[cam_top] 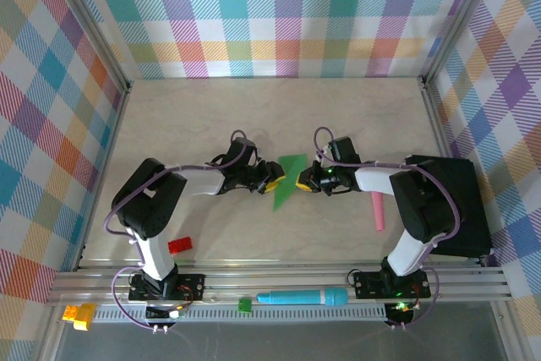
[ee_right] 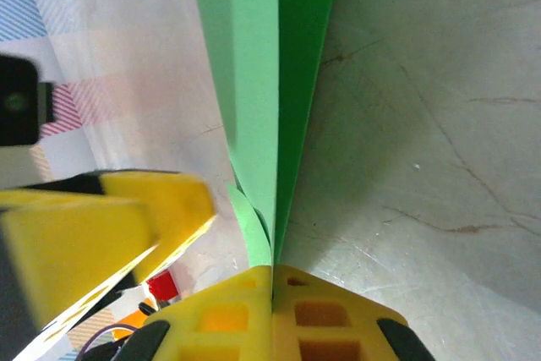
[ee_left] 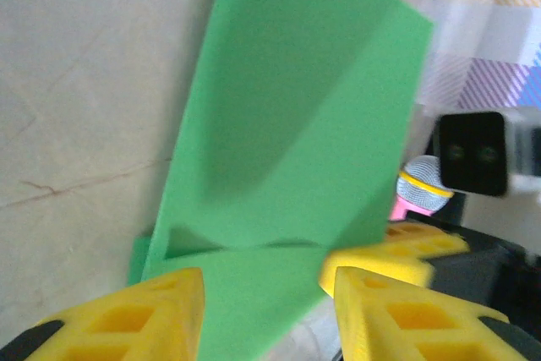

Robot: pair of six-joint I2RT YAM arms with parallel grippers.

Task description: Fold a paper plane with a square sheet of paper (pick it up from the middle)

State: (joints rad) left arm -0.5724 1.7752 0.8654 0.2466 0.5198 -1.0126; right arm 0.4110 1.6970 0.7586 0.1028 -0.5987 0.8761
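The bright-green sheet of paper (cam_top: pixel 287 180) is creased into a narrow layered shape and held up between the two arms at mid-table. My right gripper (cam_top: pixel 308 181) is shut on its edge. In the right wrist view its yellow fingers (ee_right: pixel 272 281) pinch the folded layers of paper (ee_right: pixel 258 82), which rise straight away from them. My left gripper (cam_top: pixel 272 180) stands open just left of the paper. In the left wrist view the paper (ee_left: pixel 296 133) runs through the wide gap of the left gripper (ee_left: pixel 266 314), its fold line just beyond the fingertips.
A pink toy microphone lies by the right arm, to the left of a black box (cam_top: pixel 461 200). A red brick (cam_top: pixel 179 245) lies near the left arm's base. On the front rail sit a teal marker (cam_top: pixel 303 297), a tiny green block (cam_top: pixel 244 304) and a yellow block (cam_top: pixel 80 315).
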